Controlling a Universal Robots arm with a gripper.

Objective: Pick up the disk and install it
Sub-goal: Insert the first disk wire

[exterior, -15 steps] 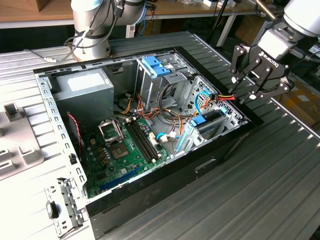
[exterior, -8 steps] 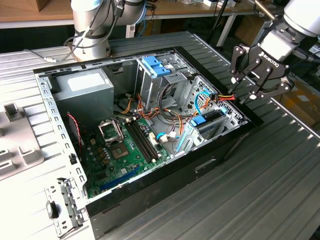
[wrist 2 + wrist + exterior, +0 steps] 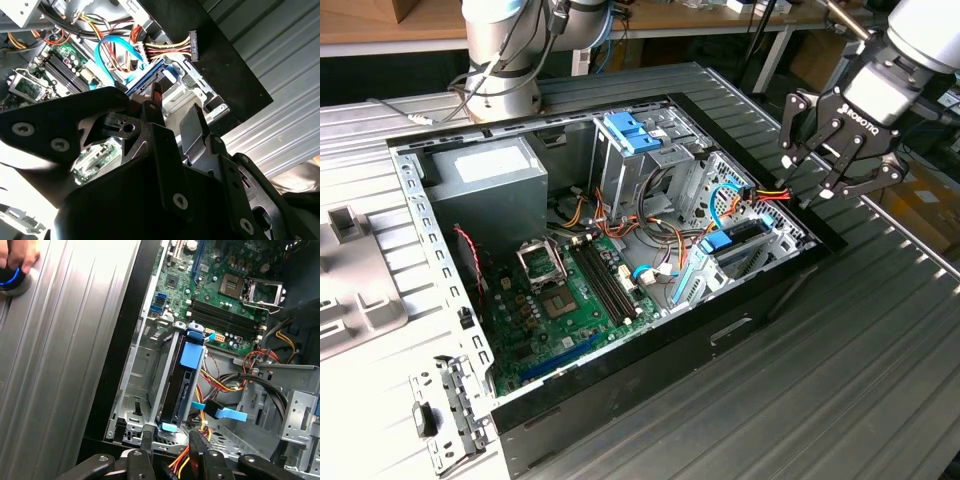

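The disk (image 3: 181,387) stands on edge in a metal bay at the corner of the open computer case (image 3: 650,350). It is a dark drive in a light-blue carrier with a brighter blue tab (image 3: 192,355). In the exterior view the disk (image 3: 738,234) sits near the case's right end. My gripper (image 3: 808,180) hovers just above and to the exterior view's right of it, over the case rim. In the first wrist view the gripper (image 3: 171,445) is open, its fingers apart with nothing between them, a short way off the disk's end.
A red and yellow power cable (image 3: 770,194) hangs over the bay beside the gripper. The motherboard (image 3: 570,290), power supply (image 3: 485,185) and an upper drive cage with blue tabs (image 3: 630,135) fill the case. A hand (image 3: 17,255) rests on a blue-lit button on the ribbed metal table.
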